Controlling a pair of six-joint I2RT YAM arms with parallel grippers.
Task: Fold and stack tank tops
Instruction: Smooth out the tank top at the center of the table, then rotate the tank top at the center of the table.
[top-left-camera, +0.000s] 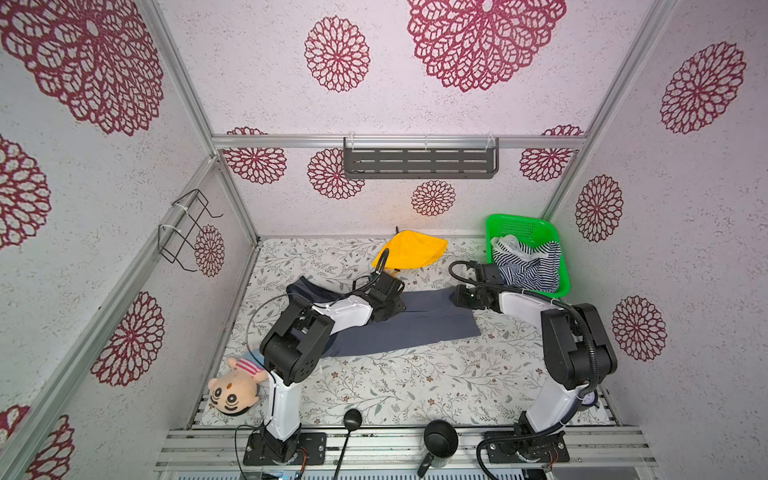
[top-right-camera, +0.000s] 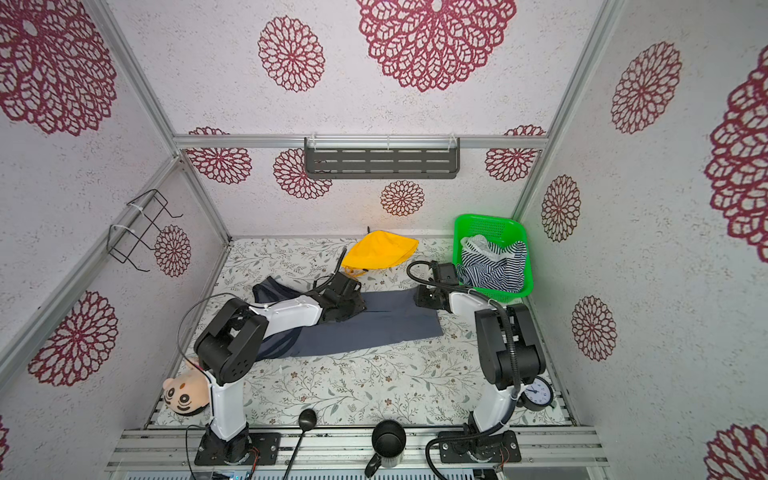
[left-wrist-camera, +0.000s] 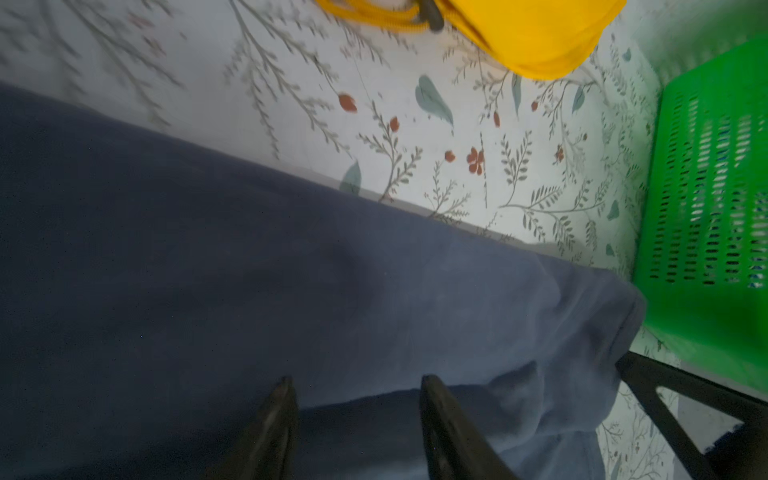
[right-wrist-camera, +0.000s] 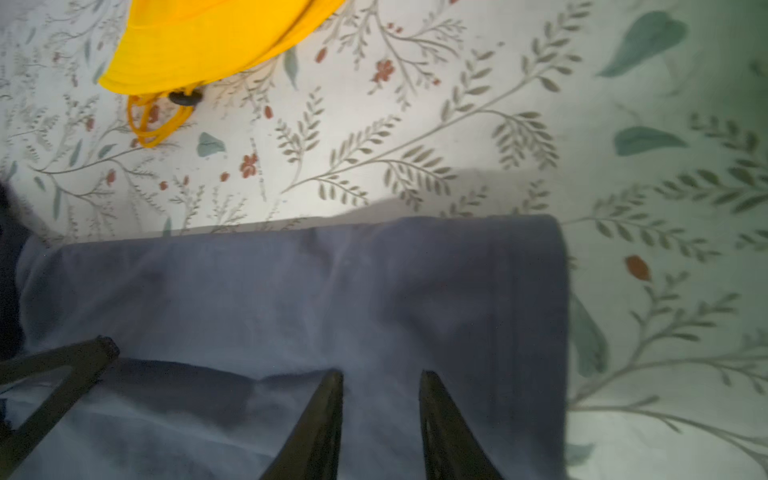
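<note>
The slate grey-blue tank top (top-left-camera: 415, 328) (top-right-camera: 374, 328) lies as a long folded strip across the middle of the floral table; its navy-trimmed end is under my left arm. My left gripper (top-left-camera: 395, 301) (left-wrist-camera: 355, 380) hovers low over the strip's far edge with its jaws open, and a fold line runs between the fingertips. At the strip's far right corner my right gripper (top-left-camera: 459, 297) (right-wrist-camera: 382, 374) is open just over the cloth (right-wrist-camera: 332, 291). The navy-and-white striped tank top (top-left-camera: 528, 266) (top-right-camera: 494, 266) lies crumpled in the green basket (top-left-camera: 515, 224) (top-right-camera: 486, 222).
A yellow cloth hat (top-left-camera: 409, 249) (right-wrist-camera: 208, 37) lies behind the strip. At the front left lies a plush doll (top-left-camera: 235, 390). A ladle (top-left-camera: 352, 419) and a black mug (top-left-camera: 440, 440) are on the front rail. A round dial (top-right-camera: 538, 392) stands by the right arm's base.
</note>
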